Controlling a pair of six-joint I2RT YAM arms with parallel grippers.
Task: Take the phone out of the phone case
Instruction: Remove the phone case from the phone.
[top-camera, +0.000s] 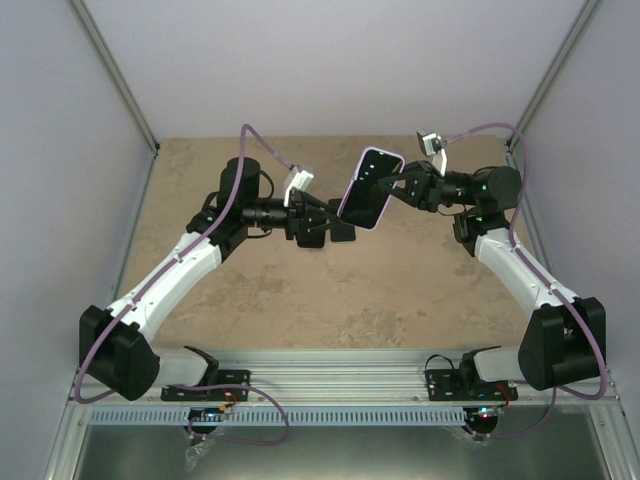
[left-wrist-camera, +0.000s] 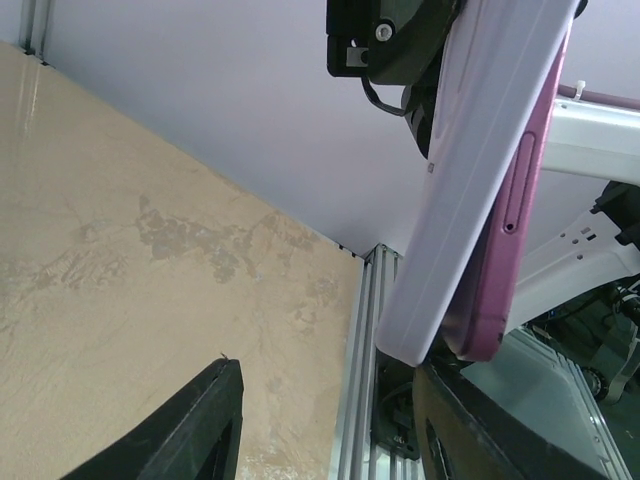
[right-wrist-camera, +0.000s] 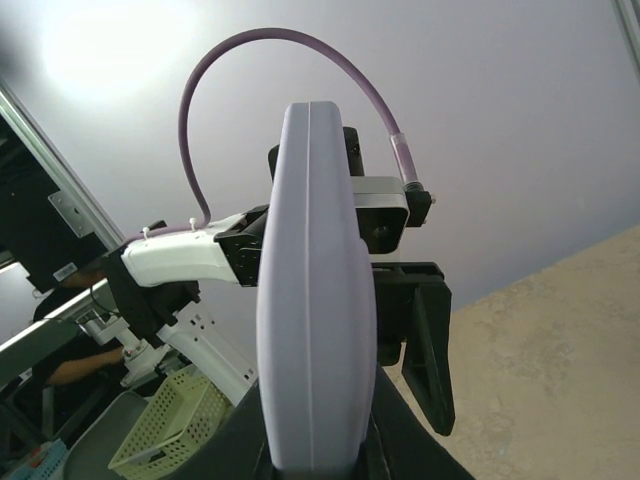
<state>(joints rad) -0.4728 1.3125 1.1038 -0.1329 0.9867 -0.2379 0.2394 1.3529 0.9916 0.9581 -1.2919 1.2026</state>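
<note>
From above, the phone (top-camera: 368, 190) in its lilac phone case (top-camera: 384, 154) is held in the air over the table (top-camera: 250, 300). Its dark screen faces up and its long axis runs from 1 o'clock down to 7 o'clock. The right gripper (top-camera: 393, 185) is at its 3 o'clock side, pinching it across its thickness. The left gripper (top-camera: 335, 225) is at the 7 o'clock end.

In the left wrist view, the phone slants from 1 o'clock, where it leaves the frame, to 7 o'clock. It shows a pale lilac face and a pink edge strip, and which part is phone and which is case is unclear. The left jaws stand spread. The phone's lower end hangs close above the 5 o'clock finger (left-wrist-camera: 470, 430), well apart from the other.

In the right wrist view, the phone stands edge-on, 12 to 6 o'clock, with its lower end clamped between the right fingers (right-wrist-camera: 405, 445).
</note>
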